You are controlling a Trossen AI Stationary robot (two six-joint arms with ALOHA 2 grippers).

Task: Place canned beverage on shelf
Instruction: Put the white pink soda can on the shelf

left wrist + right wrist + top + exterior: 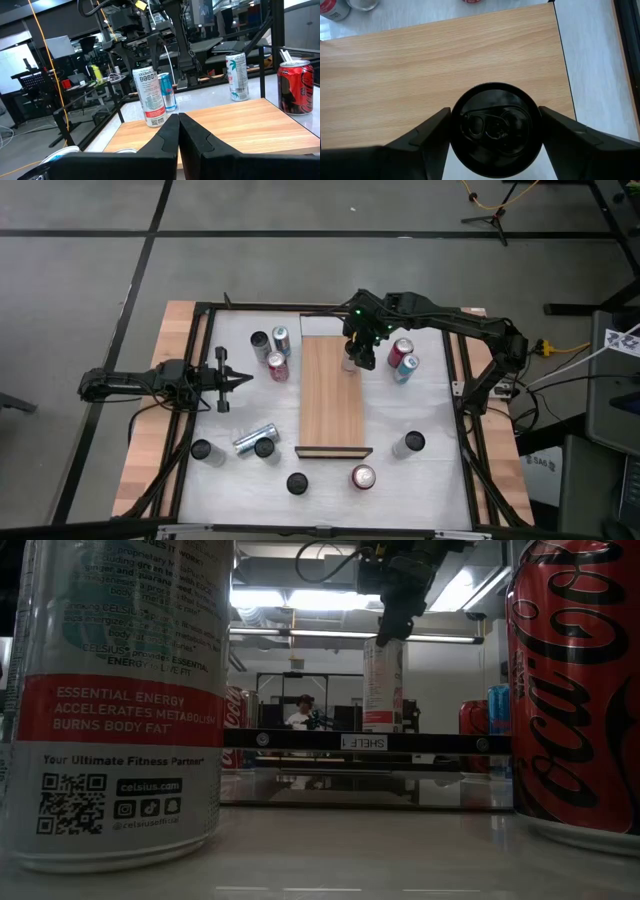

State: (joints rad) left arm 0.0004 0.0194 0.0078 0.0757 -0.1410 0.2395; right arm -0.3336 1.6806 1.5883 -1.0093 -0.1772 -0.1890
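While your right gripper [495, 135] clamps the black-topped slim can [495, 129] over the long light-brown wooden shelf [332, 395], releasing off-level could topple it; left gripper [243, 380] sits shut.

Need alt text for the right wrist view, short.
Seen from straight above, the right end effector grips a black-topped can, one finger on each side, over the light-brown wooden shelf. The white table shows alongside the shelf, with bits of other cans at the frame edge.
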